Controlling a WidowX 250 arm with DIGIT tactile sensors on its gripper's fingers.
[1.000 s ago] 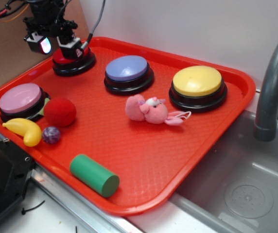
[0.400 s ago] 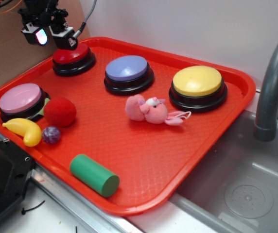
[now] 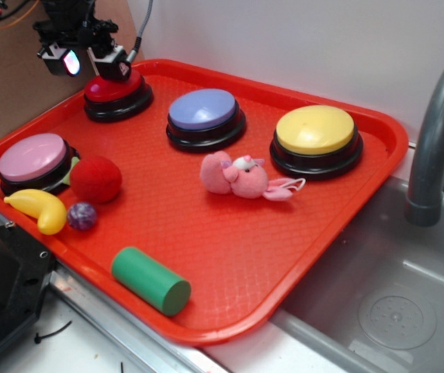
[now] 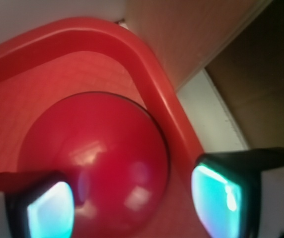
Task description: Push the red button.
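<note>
The red button [image 3: 119, 91], a glossy red dome on a black base, sits in the far left corner of the red tray [image 3: 230, 241]. My gripper [image 3: 94, 68] hovers open right over it, its fingers spread wide with glowing pads. In the wrist view the red button [image 4: 102, 153] fills the middle. There my gripper [image 4: 134, 206] straddles its near side. The left fingertip [image 4: 50, 208] lies over the dome, and the right fingertip [image 4: 219, 198] stands past the tray's rim. Whether a finger touches the dome I cannot tell.
On the tray are a purple button [image 3: 202, 109], a yellow button [image 3: 315, 130], a pink-topped button [image 3: 32, 158], a fuzzy red ball [image 3: 95, 179], a banana [image 3: 39, 208], a small purple ball [image 3: 81, 216], a green cylinder [image 3: 150, 280] and a pink plush [image 3: 241, 176]. A sink [image 3: 393, 303] and faucet [image 3: 439, 132] lie right.
My gripper shifted slightly over the red button's top, staying at about the same height. Nothing else on the tray moved.
</note>
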